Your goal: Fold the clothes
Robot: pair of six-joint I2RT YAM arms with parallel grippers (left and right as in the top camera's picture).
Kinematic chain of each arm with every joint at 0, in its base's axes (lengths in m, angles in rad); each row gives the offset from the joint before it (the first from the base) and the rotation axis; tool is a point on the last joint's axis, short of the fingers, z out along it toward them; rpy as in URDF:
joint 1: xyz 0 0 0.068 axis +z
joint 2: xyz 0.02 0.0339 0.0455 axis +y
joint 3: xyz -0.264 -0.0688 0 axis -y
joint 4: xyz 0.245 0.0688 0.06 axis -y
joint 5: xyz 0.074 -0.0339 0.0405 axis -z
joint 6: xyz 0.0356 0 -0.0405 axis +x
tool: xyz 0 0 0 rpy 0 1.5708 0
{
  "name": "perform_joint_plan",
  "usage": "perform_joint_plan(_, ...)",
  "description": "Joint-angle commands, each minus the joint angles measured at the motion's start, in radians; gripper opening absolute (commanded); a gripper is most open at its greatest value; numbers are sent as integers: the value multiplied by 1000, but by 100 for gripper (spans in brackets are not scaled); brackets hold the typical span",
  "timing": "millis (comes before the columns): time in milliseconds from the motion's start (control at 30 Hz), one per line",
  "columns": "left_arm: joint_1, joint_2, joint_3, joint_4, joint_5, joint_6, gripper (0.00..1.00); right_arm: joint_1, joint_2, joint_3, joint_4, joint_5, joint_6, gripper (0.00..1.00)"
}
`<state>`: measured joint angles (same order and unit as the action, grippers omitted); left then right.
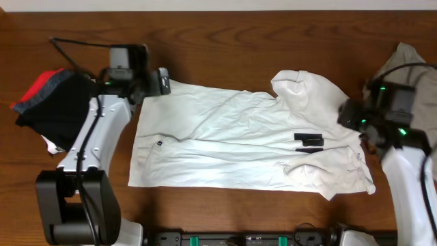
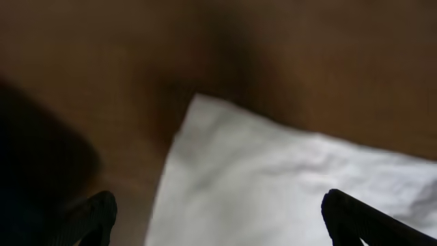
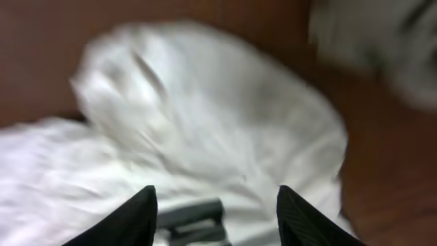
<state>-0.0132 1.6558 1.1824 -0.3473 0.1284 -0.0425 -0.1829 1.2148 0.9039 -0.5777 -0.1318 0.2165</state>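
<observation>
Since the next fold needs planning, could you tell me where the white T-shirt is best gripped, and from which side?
Probably the far corner at the straight-edged end of the white T-shirt, under the open left hand, coming straight down from above. That corner lies flat and single on the table, whereas the other end is bunched and folded over itself.

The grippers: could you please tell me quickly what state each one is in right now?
Left gripper: open, holding nothing, above a corner of the white T-shirt.
Right gripper: open, holding nothing, over the same T-shirt.
</observation>
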Motion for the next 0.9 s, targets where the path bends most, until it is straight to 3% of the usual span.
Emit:
perform_joint_plan(0,17,37,16,74,102,95,97,8,-74,3,-42,-18,-8,56)
perform_joint_plan(467,21,303,16,309,96,102,96,8,-107,-1,-167,-8,-13,56)
perform_joint_plan(867,23,414,16,319,100,98,90,8,-68,-3,-192,24,-13,56)
